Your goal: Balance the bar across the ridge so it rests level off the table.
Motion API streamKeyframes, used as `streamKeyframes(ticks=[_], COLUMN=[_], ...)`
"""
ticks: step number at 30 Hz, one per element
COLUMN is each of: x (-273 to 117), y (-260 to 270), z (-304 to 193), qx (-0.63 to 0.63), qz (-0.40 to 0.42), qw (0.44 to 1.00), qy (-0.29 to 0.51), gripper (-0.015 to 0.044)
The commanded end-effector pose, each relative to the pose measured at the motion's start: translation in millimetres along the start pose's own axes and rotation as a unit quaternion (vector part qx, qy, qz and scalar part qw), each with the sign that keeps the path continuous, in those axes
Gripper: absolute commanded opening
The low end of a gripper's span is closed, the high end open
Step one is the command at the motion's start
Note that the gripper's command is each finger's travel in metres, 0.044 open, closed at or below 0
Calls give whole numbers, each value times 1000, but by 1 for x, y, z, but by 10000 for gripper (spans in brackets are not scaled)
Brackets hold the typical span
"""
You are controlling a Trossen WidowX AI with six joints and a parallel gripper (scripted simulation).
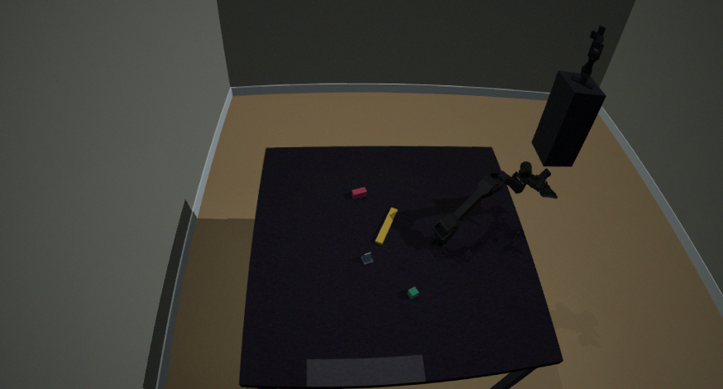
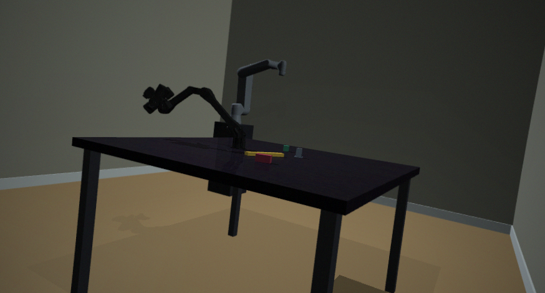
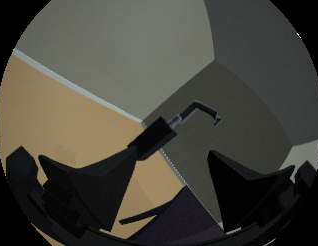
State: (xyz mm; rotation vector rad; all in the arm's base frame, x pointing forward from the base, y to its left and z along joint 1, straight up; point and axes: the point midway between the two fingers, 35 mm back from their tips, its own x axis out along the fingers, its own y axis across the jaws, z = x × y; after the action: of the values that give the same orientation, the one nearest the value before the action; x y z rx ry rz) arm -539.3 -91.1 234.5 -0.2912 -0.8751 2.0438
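Note:
The yellow bar (image 1: 385, 226) (image 2: 267, 154) lies flat on the dark table (image 1: 303, 315) (image 2: 335, 178). The ridge, a small grey piece on a flat base (image 1: 367, 258) (image 2: 299, 153), stands near one end of the bar, apart from it. My gripper (image 1: 553, 194) (image 3: 174, 153) is raised past the table's right edge in the top view, far from bar and ridge. In the wrist view its fingers stand apart with nothing between them; neither bar nor ridge shows there.
A red block (image 1: 359, 193) (image 2: 263, 158) lies near the bar's far end in the top view. A green cube (image 1: 413, 292) (image 2: 285, 148) sits nearer the front. A grey panel (image 1: 365, 370) lies at the front edge. A black pedestal (image 1: 569, 121) (image 3: 154, 139) with another arm stands beyond the table.

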Motion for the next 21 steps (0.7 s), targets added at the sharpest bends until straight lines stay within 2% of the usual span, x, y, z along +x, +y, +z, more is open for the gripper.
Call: streamKeyframes(ticks=[1, 16, 21], x=[-22, -145, -183], y=[6, 28, 26], z=[15, 64, 67], qx=[-40, -139, -131], qz=[28, 142, 171], qw=[998, 964, 956], qy=[-33, -176, -198], gripper=[315, 315, 315])
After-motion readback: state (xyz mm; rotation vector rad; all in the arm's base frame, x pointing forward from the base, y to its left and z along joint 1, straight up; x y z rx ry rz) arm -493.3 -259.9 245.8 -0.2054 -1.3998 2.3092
